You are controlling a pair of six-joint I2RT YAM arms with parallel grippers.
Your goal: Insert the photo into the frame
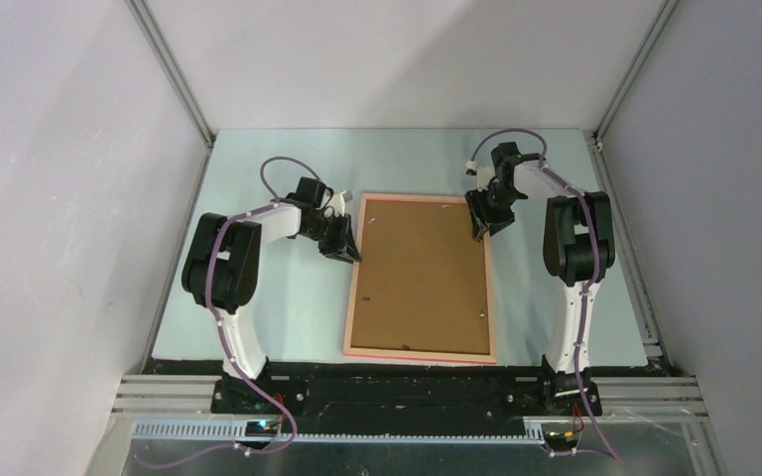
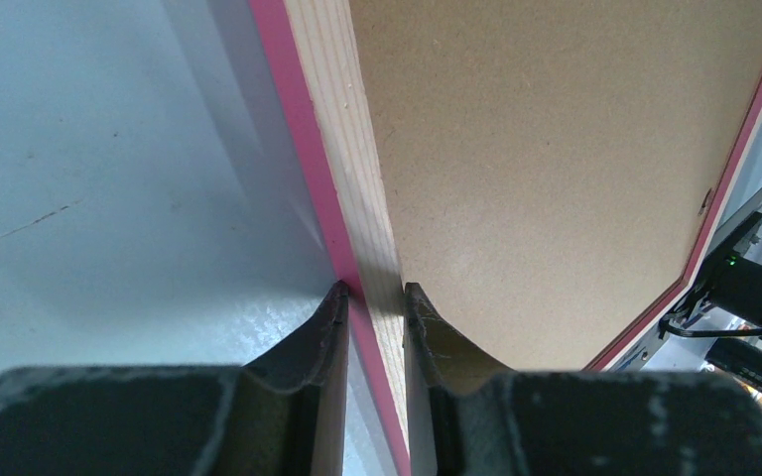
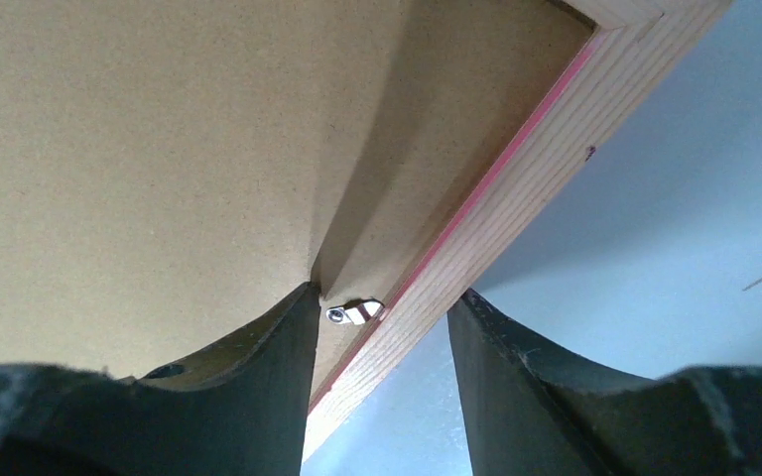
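Note:
The frame (image 1: pixel 351 302) lies back-up in the middle of the table, a pink-edged wooden rectangle filled by a brown backing board (image 1: pixel 422 273). The photo is hidden. My left gripper (image 1: pixel 349 250) is at the frame's left rail. In the left wrist view this gripper (image 2: pixel 375 290) is shut on the rail (image 2: pixel 342 129), one finger on each side. My right gripper (image 1: pixel 480 228) stands at the upper right rail. In the right wrist view it (image 3: pixel 385 293) is open and straddles the rail (image 3: pixel 556 129), with a small metal clip (image 3: pixel 354 313) on the board (image 3: pixel 159 149) between its fingers.
Grey walls with aluminium posts (image 1: pixel 174 74) close in the pale table (image 1: pixel 258 307) on the left, back and right. Both arm bases sit on a black strip (image 1: pixel 407 392) at the near edge. The right arm's base (image 2: pixel 754 297) shows beyond the frame in the left wrist view.

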